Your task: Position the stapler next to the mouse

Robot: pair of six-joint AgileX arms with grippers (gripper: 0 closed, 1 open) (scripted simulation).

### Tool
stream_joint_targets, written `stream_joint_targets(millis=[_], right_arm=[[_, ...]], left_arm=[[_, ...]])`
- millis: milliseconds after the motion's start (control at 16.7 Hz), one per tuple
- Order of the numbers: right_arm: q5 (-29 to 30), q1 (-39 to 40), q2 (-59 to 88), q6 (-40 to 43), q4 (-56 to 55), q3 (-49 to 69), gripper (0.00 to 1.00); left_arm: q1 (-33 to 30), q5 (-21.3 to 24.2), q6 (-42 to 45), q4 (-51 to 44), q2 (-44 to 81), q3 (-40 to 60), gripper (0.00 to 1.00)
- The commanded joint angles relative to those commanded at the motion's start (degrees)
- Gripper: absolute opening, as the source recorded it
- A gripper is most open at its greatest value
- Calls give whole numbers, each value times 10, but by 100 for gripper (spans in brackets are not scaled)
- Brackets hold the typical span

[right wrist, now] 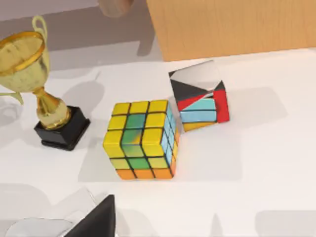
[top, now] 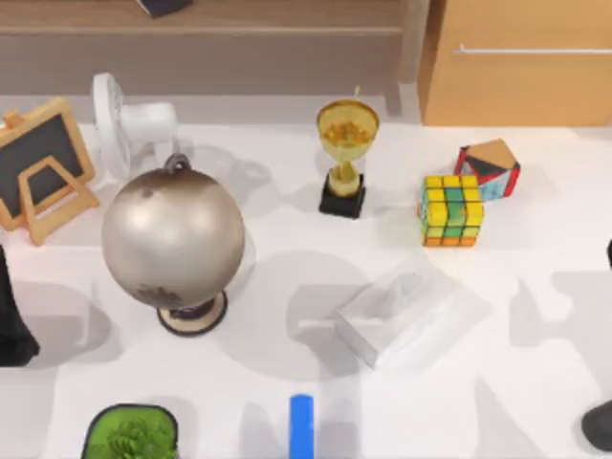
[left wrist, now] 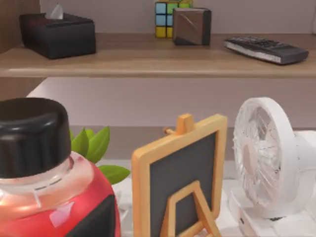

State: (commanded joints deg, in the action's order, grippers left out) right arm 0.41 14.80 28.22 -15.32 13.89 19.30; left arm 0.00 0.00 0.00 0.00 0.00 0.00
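White table (top: pixel 535 382) (evenly lit) fronts a wooden shelf (left wrist: pixel 148 61) and cabinet (top: pixel 516 76).

Globe (top: pixel 173 238), trophy (top: pixel 346 158), colourful cube (top: pixel 450 209)

The big round silver globe (top: pixel 173 238) looks like dull metal (a bit rusty), and the gold trophy cup (top: pixel 347 132) looks shiny.

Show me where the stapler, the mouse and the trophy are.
stapler (top: pixel 301 424): top view, middle of its blue bar.
mouse (top: pixel 601 426): top view, its dark rounded part at the right edge.
trophy (top: pixel 347 129): top view, its gold cup.
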Motion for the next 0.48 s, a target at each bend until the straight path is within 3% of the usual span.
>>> stream_joint_targets(millis=[480], right_arm=[[3, 226, 416, -227, 206, 292, 100]], left_arm=[[0, 0, 0, 0, 0, 0, 100]])
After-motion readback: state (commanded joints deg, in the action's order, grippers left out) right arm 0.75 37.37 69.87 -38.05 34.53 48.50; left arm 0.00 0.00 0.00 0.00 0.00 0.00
